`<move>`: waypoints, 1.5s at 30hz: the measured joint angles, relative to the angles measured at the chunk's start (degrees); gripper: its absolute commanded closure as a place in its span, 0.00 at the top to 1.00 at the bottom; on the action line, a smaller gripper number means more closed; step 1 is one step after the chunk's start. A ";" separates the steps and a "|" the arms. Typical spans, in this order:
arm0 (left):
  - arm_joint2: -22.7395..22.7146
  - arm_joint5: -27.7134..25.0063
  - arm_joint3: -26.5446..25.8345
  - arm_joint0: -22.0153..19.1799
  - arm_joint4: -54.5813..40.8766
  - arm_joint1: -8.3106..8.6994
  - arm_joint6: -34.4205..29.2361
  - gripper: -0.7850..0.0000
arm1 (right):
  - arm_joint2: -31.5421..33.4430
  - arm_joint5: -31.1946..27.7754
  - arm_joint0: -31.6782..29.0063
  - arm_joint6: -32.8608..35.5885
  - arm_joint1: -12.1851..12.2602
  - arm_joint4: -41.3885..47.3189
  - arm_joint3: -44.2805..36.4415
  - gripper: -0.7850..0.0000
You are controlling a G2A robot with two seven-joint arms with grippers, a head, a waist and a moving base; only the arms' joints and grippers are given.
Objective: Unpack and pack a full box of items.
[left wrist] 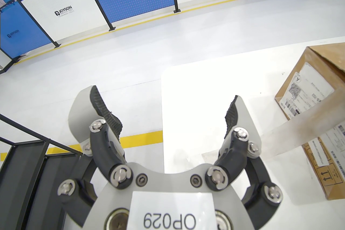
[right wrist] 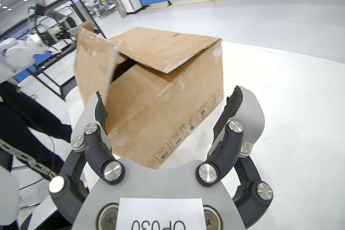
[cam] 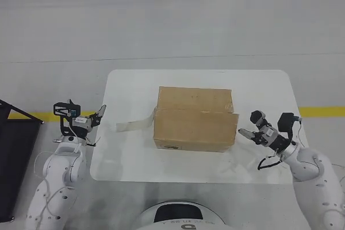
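A brown cardboard box (cam: 195,118) stands in the middle of the white table (cam: 264,92). Its top flaps are loose and slightly raised, with a dark gap between them in the right wrist view (right wrist: 161,74). A peeled strip of tape (cam: 135,123) trails from the box's left end across the table. My left gripper (cam: 98,122) hovers open at the table's left edge, just short of the strip's free end (left wrist: 304,128). My right gripper (cam: 249,125) is open beside the box's right end, its fingers (right wrist: 231,109) empty.
A black metal rack (cam: 6,149) stands on the floor left of the table, close under my left arm (left wrist: 32,161). A yellow line (cam: 328,110) runs along the floor. There is bare table in front of and behind the box.
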 measured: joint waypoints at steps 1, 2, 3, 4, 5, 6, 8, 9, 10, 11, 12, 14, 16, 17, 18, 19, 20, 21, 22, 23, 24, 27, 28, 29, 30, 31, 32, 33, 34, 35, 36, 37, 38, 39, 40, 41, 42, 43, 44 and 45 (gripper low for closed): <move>0.00 0.00 0.00 0.00 0.00 0.00 0.00 1.00 | 0.07 0.03 -0.35 0.63 0.25 0.53 -0.50 1.00; 0.00 0.00 0.00 0.00 0.00 0.00 0.00 1.00 | 0.04 0.12 -0.79 1.16 0.49 0.69 -1.17 1.00; 0.00 0.00 0.00 0.00 0.00 0.00 0.00 1.00 | -0.07 0.20 -1.47 1.70 0.81 0.55 -2.13 1.00; 0.00 0.00 0.00 0.00 0.00 0.00 0.00 1.00 | -0.07 0.22 -1.97 1.81 1.03 0.26 -2.72 1.00; 0.00 0.00 0.00 0.00 0.00 0.00 0.00 1.00 | -0.01 0.22 -2.41 1.69 1.22 -0.09 -3.15 1.00; 0.00 0.00 0.00 0.00 0.00 0.00 0.00 1.00 | 0.11 0.22 -2.88 1.21 1.43 -0.52 -3.43 1.00; 0.00 0.00 0.00 0.00 0.00 0.00 0.00 1.00 | 0.78 0.59 -3.17 -0.07 1.59 -0.81 -2.66 1.00; 0.00 0.00 0.00 0.00 0.00 0.00 0.00 1.00 | 1.50 2.20 -3.01 -1.11 1.56 -1.37 -1.82 1.00; 0.00 0.00 0.00 0.00 0.00 0.00 0.00 1.00 | 1.78 4.31 -2.79 -1.89 1.48 -2.28 -1.67 1.00; 0.00 0.00 0.00 0.00 0.00 0.00 0.00 1.00 | 1.76 6.76 -2.56 -2.65 1.35 -3.55 -1.80 1.00; 0.00 0.00 0.00 0.00 0.00 0.00 0.00 1.00 | 1.37 10.22 -2.24 -3.52 1.17 -5.50 -1.97 1.00; 0.00 0.00 0.00 0.00 0.00 0.00 0.00 1.00 | 0.04 15.12 -1.52 -4.21 0.90 -8.47 -2.19 1.00; 0.00 0.00 0.00 0.00 0.00 0.00 0.00 1.00 | -2.02 18.75 -0.30 -4.20 0.66 -11.36 -2.07 1.00; 0.00 0.00 0.00 0.00 0.00 0.00 0.00 1.00 | -2.89 20.12 0.32 -4.05 0.56 -12.49 -1.94 1.00; 0.00 0.00 0.00 0.00 0.00 0.00 0.00 1.00 | -4.04 21.87 1.10 -3.91 0.43 -13.92 -1.87 1.00; 0.00 0.00 0.00 0.00 0.00 0.00 0.00 1.00 | -4.88 23.08 1.63 -3.88 0.33 -14.93 -1.86 1.00; 0.00 0.00 0.00 0.00 0.00 0.00 0.00 1.00 | -5.65 24.18 2.09 -3.88 0.23 -15.81 -1.81 1.00; 0.00 0.00 0.00 0.00 0.00 0.00 0.00 1.00 | -6.53 25.44 2.61 -3.91 0.12 -16.72 -1.70 1.00; 0.00 0.00 0.00 0.00 0.00 0.00 0.00 1.00 | -7.09 26.16 2.93 -3.93 0.05 -17.21 -1.64 1.00; 0.00 0.00 0.00 0.00 0.00 0.00 0.00 1.00 | -7.54 26.62 3.16 -3.93 0.00 -17.56 -1.64 1.00; 0.00 0.00 0.00 0.00 0.00 0.00 0.00 1.00 | -7.98 26.80 3.34 -3.93 -0.04 -17.78 -1.72 1.00; 0.00 0.00 0.00 0.00 0.00 0.00 0.00 1.00 | -8.40 25.78 3.28 -3.75 -0.03 -17.55 -2.26 1.00; 0.00 0.00 0.00 0.00 0.00 0.00 0.00 1.00 | -8.40 25.02 3.19 -3.58 0.00 -17.06 -2.39 1.00; 0.00 0.00 0.00 0.00 0.00 0.00 0.00 1.00 | -8.32 24.19 3.11 -3.32 0.05 -16.45 -2.51 1.00; 0.00 0.00 0.00 0.00 0.00 0.00 0.00 1.00 | -8.18 22.93 2.98 -2.88 0.12 -15.43 -2.66 1.00; 0.00 0.00 0.00 0.00 0.00 0.00 0.00 1.00 | -8.10 21.71 2.89 -2.41 0.18 -14.46 -2.74 1.00; 0.00 0.00 0.00 0.00 0.00 0.00 0.00 1.00 | -7.97 20.44 2.85 -1.82 0.26 -13.47 -2.77 1.00; 0.00 0.00 0.00 0.00 0.00 0.00 0.00 1.00 | -7.72 19.10 2.85 -1.00 0.36 -12.33 -2.82 1.00; 0.00 0.00 0.00 0.00 0.00 0.00 0.00 1.00 | -7.57 18.45 2.84 -0.44 0.43 -11.65 -2.92 1.00; 0.00 0.00 0.00 0.00 0.00 0.00 0.00 1.00 | -7.46 18.00 2.78 0.00 0.48 -11.04 -3.06 1.00; 0.00 0.00 0.00 0.00 0.00 0.00 0.00 1.00 | -7.37 17.39 2.62 0.46 0.54 -10.22 -3.28 1.00; 0.00 0.00 0.00 0.00 0.00 0.00 0.00 1.00 | -7.27 16.94 2.48 0.72 0.58 -9.63 -3.40 1.00; 0.00 0.00 0.00 0.00 0.00 0.00 0.00 1.00 | -7.13 16.55 2.33 0.93 0.63 -9.12 -3.49 1.00; 0.00 0.00 0.00 0.00 0.00 0.00 0.00 1.00 | -6.90 16.20 2.10 1.12 0.69 -8.58 -3.62 1.00; 0.00 0.00 0.00 0.00 0.00 0.00 0.00 1.00 | -6.72 15.95 1.90 1.20 0.74 -8.25 -3.74 1.00; 0.00 0.00 0.00 0.00 0.00 0.00 0.00 1.00 | -6.54 15.68 1.67 1.23 0.78 -7.99 -3.87 1.00; 0.00 0.00 0.00 0.00 0.00 0.00 0.00 1.00 | -6.28 15.34 1.37 1.26 0.85 -7.75 -4.02 1.00; 0.00 0.00 0.00 0.00 0.00 0.00 0.00 1.00 | -6.09 15.15 1.14 1.28 0.90 -7.63 -4.14 1.00; 0.00 0.00 0.00 0.00 0.00 0.00 0.00 1.00 | -5.92 14.97 0.92 1.29 0.94 -7.52 -4.28 1.00; 0.00 0.00 0.00 0.00 0.00 0.00 0.00 1.00 | -5.76 14.63 0.63 1.28 0.99 -7.37 -4.47 1.00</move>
